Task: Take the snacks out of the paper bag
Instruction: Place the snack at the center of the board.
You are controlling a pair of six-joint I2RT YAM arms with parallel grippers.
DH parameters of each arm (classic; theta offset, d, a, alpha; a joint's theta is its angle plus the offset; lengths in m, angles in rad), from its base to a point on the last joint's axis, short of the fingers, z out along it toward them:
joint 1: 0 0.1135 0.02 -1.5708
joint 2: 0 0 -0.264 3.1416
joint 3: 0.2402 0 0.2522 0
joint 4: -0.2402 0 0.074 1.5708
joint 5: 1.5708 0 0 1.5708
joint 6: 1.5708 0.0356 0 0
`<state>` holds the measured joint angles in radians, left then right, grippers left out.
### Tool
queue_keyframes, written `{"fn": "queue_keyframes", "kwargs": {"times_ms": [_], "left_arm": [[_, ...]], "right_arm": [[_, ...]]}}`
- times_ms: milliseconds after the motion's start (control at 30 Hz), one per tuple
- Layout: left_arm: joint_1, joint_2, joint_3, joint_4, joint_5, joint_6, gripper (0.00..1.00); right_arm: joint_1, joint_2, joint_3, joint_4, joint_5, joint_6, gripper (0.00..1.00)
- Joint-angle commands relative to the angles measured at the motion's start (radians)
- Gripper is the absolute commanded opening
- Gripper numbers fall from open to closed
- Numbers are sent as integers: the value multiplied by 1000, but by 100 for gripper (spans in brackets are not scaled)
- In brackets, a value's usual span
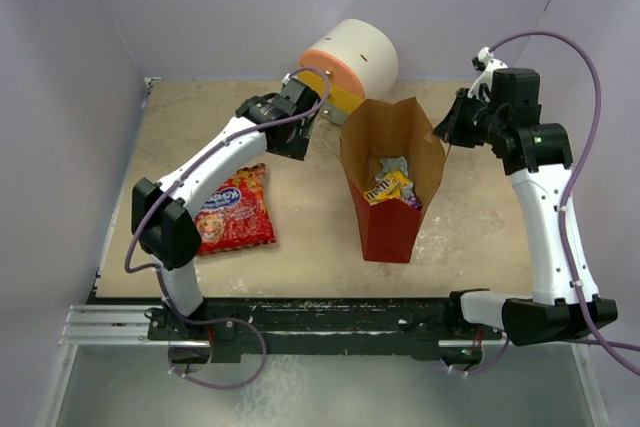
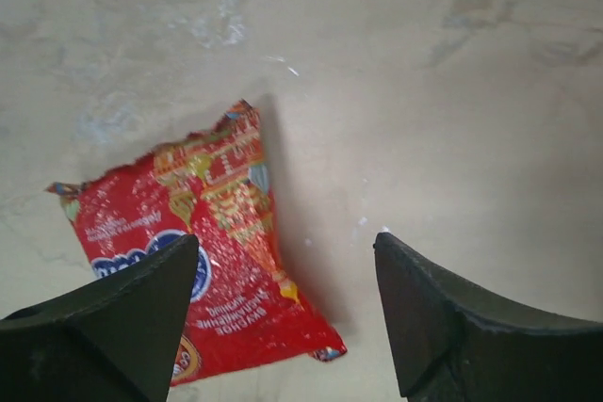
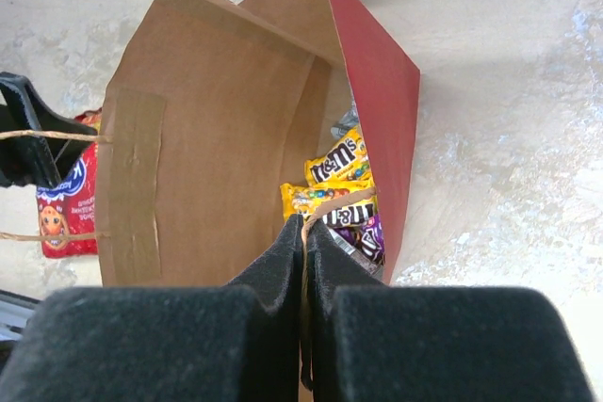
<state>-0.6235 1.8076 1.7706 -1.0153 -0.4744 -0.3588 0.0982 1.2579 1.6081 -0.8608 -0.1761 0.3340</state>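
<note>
Standing wide apart, the left fingers (image 2: 113, 317) held nothing and hung over the crisp packet (image 2: 226, 233), which lay flat on the counter (image 2: 452, 91), outside the bag (image 3: 217, 120). The right fingers (image 3: 273, 275) were pinched on what looked like the string handle (image 3: 303, 223), though the rim may have been caught too. Candy packets (image 3: 339, 162) lay at the bottom of the upright bag. A hard tug could snap the thin string or tip the bag; a careless left reach might crumple its wall. The left arm stretched forward, wrist down. The right arm stood tall, wrist bent toward the rim.
</note>
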Motion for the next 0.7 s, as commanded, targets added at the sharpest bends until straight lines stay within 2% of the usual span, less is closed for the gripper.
{"fn": "queue_keyframes", "kwargs": {"times_ms": [0,100,233,467,567,667], "left_arm": [[-1,-173,-2,95,165,-28,84],[0,-291,-84,112,148,-34,93],[1,-420,-146,80,154,-75,99],[1,-551,-246,36,244,-184,99],[1,-575,-254,24,266,-188,99],[1,-586,-239,20,271,-172,99]], "right_arm": [[6,-11,48,8,-14,2,0],[6,-4,63,-6,37,-19,0],[6,10,105,-43,121,-94,0],[6,13,241,-72,343,-301,0],[27,15,276,-21,349,-386,0],[71,31,257,35,202,-428,0]]}}
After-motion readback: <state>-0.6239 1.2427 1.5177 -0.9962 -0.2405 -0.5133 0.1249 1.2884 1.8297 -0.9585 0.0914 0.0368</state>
